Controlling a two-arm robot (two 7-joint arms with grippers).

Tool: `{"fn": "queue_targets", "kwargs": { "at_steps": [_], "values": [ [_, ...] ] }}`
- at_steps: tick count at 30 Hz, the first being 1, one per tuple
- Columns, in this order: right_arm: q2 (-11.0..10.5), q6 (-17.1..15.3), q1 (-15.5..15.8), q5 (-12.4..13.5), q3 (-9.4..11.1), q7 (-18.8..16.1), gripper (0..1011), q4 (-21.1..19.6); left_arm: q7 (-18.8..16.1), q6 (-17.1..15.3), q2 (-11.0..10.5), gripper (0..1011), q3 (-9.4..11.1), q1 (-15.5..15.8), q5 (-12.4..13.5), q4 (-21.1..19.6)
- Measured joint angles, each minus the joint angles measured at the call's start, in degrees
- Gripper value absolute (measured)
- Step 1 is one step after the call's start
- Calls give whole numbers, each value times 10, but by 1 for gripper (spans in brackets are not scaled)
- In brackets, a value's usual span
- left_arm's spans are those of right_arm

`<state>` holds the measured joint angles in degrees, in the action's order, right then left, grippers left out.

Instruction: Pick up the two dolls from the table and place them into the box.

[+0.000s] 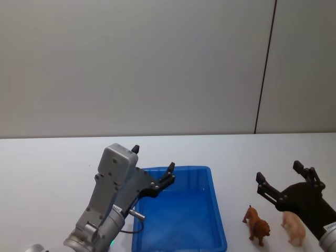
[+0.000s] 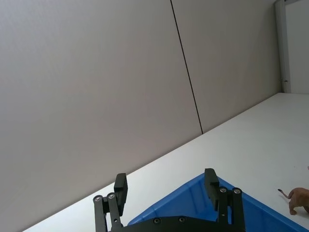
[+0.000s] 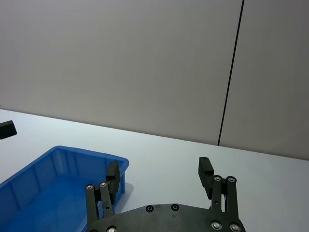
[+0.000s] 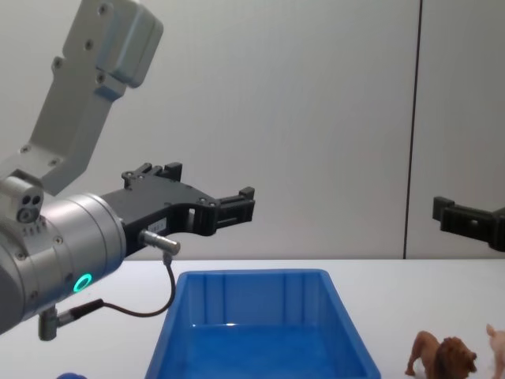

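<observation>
The brown lion doll [image 1: 257,224] and the pale pink pig doll [image 1: 294,226] stand side by side on the white table [image 1: 42,163], right of the blue box [image 1: 208,173]. Above and just behind them hovers my right gripper [image 1: 278,170], open and empty. My left gripper [image 1: 153,157] is also open and empty, held in the air over the box's near-left part. From the chest view the lion [image 4: 443,357] and pig [image 4: 497,347] sit low at the right, the left gripper [image 4: 205,188] well above the box [image 4: 260,284]. The box interior holds nothing visible.
A plain grey wall with a dark vertical seam [image 1: 265,68] backs the table. White tabletop stretches behind the box and to its left. A cable [image 4: 150,304] loops from the left wrist near the box's left rim.
</observation>
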<state>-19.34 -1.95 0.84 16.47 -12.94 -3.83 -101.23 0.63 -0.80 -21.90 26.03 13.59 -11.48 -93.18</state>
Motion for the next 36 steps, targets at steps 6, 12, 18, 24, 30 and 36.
{"fn": "queue_targets", "kwargs": {
  "at_steps": [6, 12, 18, 24, 30, 36],
  "values": [
    [0, 0, 0, 0, 0, 0, 1001, 0, 0, 0, 0, 1003, 0, 0, 0, 0],
    [0, 0, 0, 0, 0, 0, 1001, 0, 0, 0, 0, 1003, 0, 0, 0, 0],
    [0, 0, 0, 0, 0, 0, 1001, 0, 0, 0, 0, 1003, 0, 0, 0, 0],
    [-1, 0, -1, 2, 2, -4, 1001, 2, 0, 0, 0, 1003, 0, 0, 0, 0],
    [-10, -5, -3, 9, 9, -17, 1001, 9, 0, 0, 0, 1003, 0, 0, 0, 0],
    [-24, -22, -3, 17, 20, -33, 1001, 19, 0, 0, 0, 1003, 0, 0, 0, 0]
  ]
}}
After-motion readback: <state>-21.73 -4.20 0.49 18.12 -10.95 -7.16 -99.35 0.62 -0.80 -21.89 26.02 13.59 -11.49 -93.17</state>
